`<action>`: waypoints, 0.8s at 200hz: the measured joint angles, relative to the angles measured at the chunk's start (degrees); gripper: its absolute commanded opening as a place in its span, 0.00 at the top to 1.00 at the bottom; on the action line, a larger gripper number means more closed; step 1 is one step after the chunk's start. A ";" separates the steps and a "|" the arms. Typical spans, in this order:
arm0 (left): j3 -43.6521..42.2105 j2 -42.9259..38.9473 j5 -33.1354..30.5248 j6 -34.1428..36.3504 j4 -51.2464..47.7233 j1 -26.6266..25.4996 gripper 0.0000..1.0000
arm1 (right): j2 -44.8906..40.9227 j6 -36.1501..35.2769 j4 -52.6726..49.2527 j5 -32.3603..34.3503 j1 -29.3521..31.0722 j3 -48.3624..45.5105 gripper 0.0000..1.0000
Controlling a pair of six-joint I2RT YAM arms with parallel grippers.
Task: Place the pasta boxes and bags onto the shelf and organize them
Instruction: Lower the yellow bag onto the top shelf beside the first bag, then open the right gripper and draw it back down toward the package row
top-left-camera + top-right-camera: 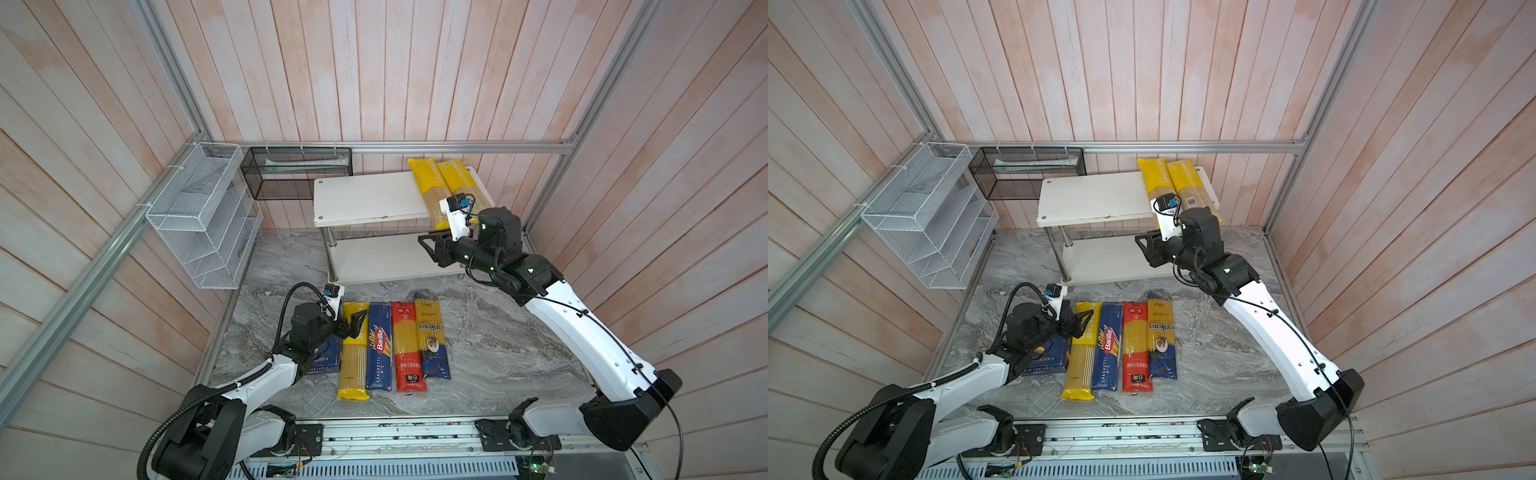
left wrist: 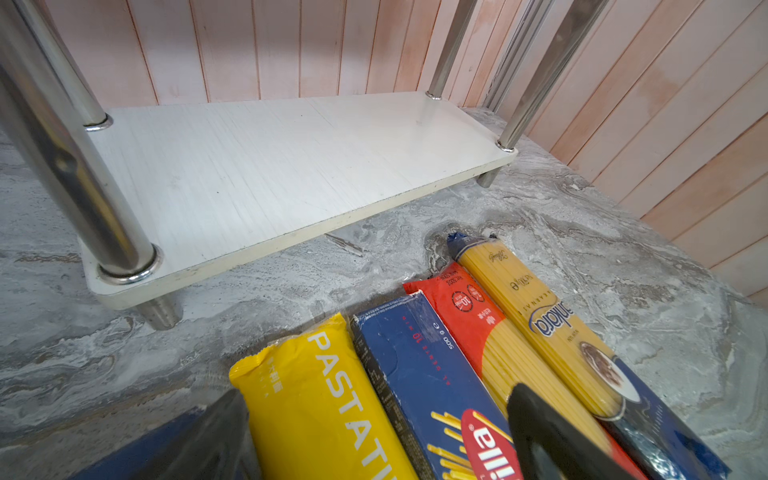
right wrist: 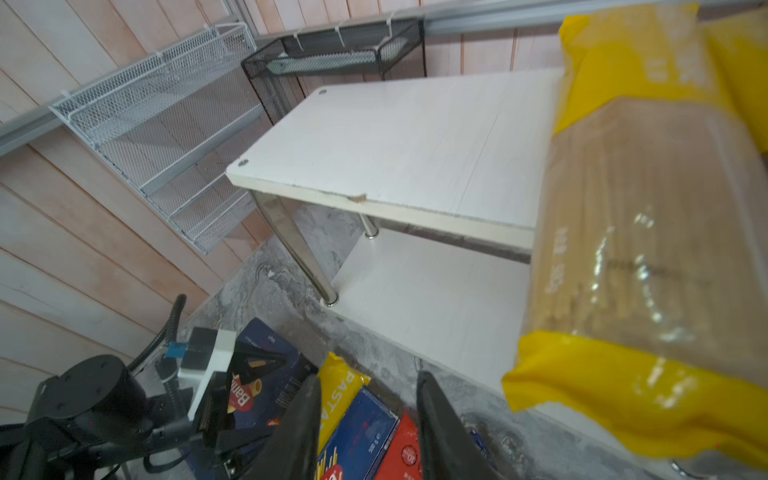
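Note:
The shelf has a top board [image 1: 365,199] and a lower board [image 2: 291,166]. Two yellow-ended bags [image 1: 446,187] lie side by side on the top board's right end and overhang its front edge. My right gripper [image 1: 431,249] hangs open and empty just in front of them, level with the gap between the boards. On the table lie a yellow-ended bag [image 1: 353,353], the narrow spaghetti box [image 1: 379,349], a red-ended bag [image 1: 408,349] and a beige-and-navy bag [image 1: 433,340]. The wide box [image 1: 326,361] is partly hidden under my left arm. My left gripper [image 1: 355,322] is open above the yellow bag's far end.
A white wire mesh rack [image 1: 203,216] hangs on the left wall. Beside it on the back rail is a black mesh basket [image 1: 297,172]. Chrome posts [image 2: 83,174] stand at the shelf corners. An aluminium rail [image 1: 395,432] runs along the table's front edge.

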 measured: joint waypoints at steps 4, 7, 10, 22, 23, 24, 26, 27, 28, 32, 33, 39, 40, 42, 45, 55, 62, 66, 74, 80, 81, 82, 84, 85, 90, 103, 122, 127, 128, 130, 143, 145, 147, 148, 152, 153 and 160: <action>0.02 -0.09 0.00 0.00 0.02 0.00 0.00 | -0.26 0.17 0.33 -0.11 0.00 -0.94 0.63; 0.00 -0.11 0.00 0.00 0.02 0.00 0.00 | -0.42 0.26 0.55 -0.13 0.00 -1.36 0.62; 0.02 -0.17 0.00 0.00 0.04 0.00 0.00 | -0.68 0.46 0.90 -0.24 0.00 -1.95 0.62; 0.02 -0.24 -0.04 0.00 0.04 0.00 0.00 | -1.79 0.87 2.56 -0.31 0.00 -3.98 0.61; 0.00 -0.24 -0.04 0.00 0.04 0.00 0.00 | -1.86 0.92 2.69 -0.31 0.00 -4.09 0.62; 0.02 -0.24 -0.04 0.00 0.04 0.00 0.00 | -1.92 0.96 2.80 -0.33 0.00 -4.20 0.62; 0.02 -0.24 -0.07 0.00 0.04 0.00 0.01 | -2.25 1.11 3.26 -0.37 0.00 -4.63 0.62; 0.00 -0.24 -0.07 0.00 0.04 0.00 0.00 | -2.25 1.11 3.26 -0.37 0.00 -4.63 0.61; 0.02 -0.24 -0.07 0.00 0.04 0.00 0.00 | -2.38 1.20 3.45 -0.39 0.00 -4.85 0.62; 0.00 -0.24 -0.11 -0.02 0.04 0.00 0.00 | -2.69 1.29 4.07 -0.42 0.00 -5.35 0.62; 0.02 -0.24 -0.11 -0.02 0.04 0.00 0.00 | -2.80 1.29 4.31 -0.46 0.00 -5.53 0.62; 0.02 -0.24 -0.13 -0.02 0.04 0.00 0.00 | -3.30 1.49 5.33 -0.52 0.00 -6.23 0.61; 0.02 -0.24 -0.13 -0.02 0.04 0.00 0.00 | -3.30 1.49 5.33 -0.52 0.00 -6.23 0.61; 0.02 -0.24 -0.11 -0.02 0.04 0.00 0.00 | -3.41 1.46 5.62 -0.52 0.00 -6.40 0.61; 0.02 -0.24 -0.13 -0.02 0.04 0.00 0.00 | -3.45 1.51 5.95 -0.59 0.00 -6.56 0.62; 0.02 -0.24 -0.09 -0.02 0.04 0.00 0.00 | -3.34 1.62 7.67 -0.92 -0.15 -7.02 0.62; 0.00 -0.20 -0.09 -0.02 0.15 0.00 0.00 | -3.04 1.68 8.44 -1.14 -0.33 -7.06 0.62; 0.00 -0.20 -0.09 -0.02 0.26 0.00 0.00 | -2.82 1.68 8.85 -1.25 -0.48 -7.06 0.61; 0.02 -0.13 -0.09 -0.02 0.28 0.00 0.00 | -2.25 1.70 9.49 -1.64 -0.98 -7.04 0.61; 0.02 -0.07 -0.09 -0.02 0.24 0.00 0.00 | -1.88 1.70 9.86 -2.01 -1.38 -7.04 0.61; 0.02 -0.07 -0.09 -0.02 0.24 0.00 0.00 | -1.84 1.73 9.90 -2.10 -1.44 -7.06 0.61; 0.02 -0.07 -0.09 -0.02 0.24 0.00 0.00 | -1.84 1.73 9.90 -2.10 -1.44 -7.06 0.61; 0.02 0.00 -0.09 -0.02 0.20 0.00 0.00 | -1.62 1.70 10.05 -2.29 -1.77 -7.04 0.61; 0.02 0.02 -0.09 -0.02 0.20 0.00 0.00 | -1.55 1.70 10.10 -2.32 -1.84 -7.06 0.61; 0.02 0.11 -0.07 -0.02 0.20 0.00 0.00 | -1.36 1.70 10.23 -2.64 -2.19 -7.06 0.61; 0.02 0.33 0.02 -0.02 0.22 0.00 0.00 | -0.92 1.66 10.58 -3.45 -3.48 -7.06 0.61; 0.02 0.46 -0.02 0.00 0.17 0.00 0.00 | -0.85 1.64 11.28 -4.35 -5.14 -7.06 0.61; 0.02 0.48 -0.04 0.00 0.09 0.00 0.00 | -0.85 1.64 11.67 -4.70 -5.55 -7.06 0.61; 0.02 0.48 -0.04 0.00 0.09 0.00 0.00 | -0.85 1.64 11.67 -4.70 -5.55 -7.06 0.61; 0.02 0.48 -0.09 0.02 0.04 0.00 0.00 | -0.85 1.64 11.78 -4.87 -5.77 -7.06 0.61; 0.02 0.52 -0.17 0.02 0.02 0.00 0.00 | -0.85 1.66 12.33 -5.62 -6.56 -7.06 0.61; 0.02 0.52 -0.17 0.02 0.02 0.00 0.00 | -0.85 1.66 12.41 -5.64 -6.60 -7.06 0.61; 0.02 0.52 -0.17 0.02 0.02 0.00 0.00 | -0.85 1.66 12.57 -5.77 -6.69 -7.06 0.61; 0.02 0.52 -0.17 0.02 0.02 0.00 0.00 | -0.85 1.66 12.57 -5.77 -6.69 -7.06 0.61; 0.02 0.52 -0.17 0.00 0.02 0.00 0.00 | -0.81 1.66 12.81 -5.97 -6.84 -7.06 0.61; 0.02 0.52 -0.17 0.02 0.02 0.00 0.00 | -0.79 1.66 12.87 -6.05 -6.86 -7.06 0.61; 0.02 0.52 -0.17 0.00 0.02 0.00 0.00 | -0.72 1.68 13.18 -6.12 -6.99 -7.06 0.61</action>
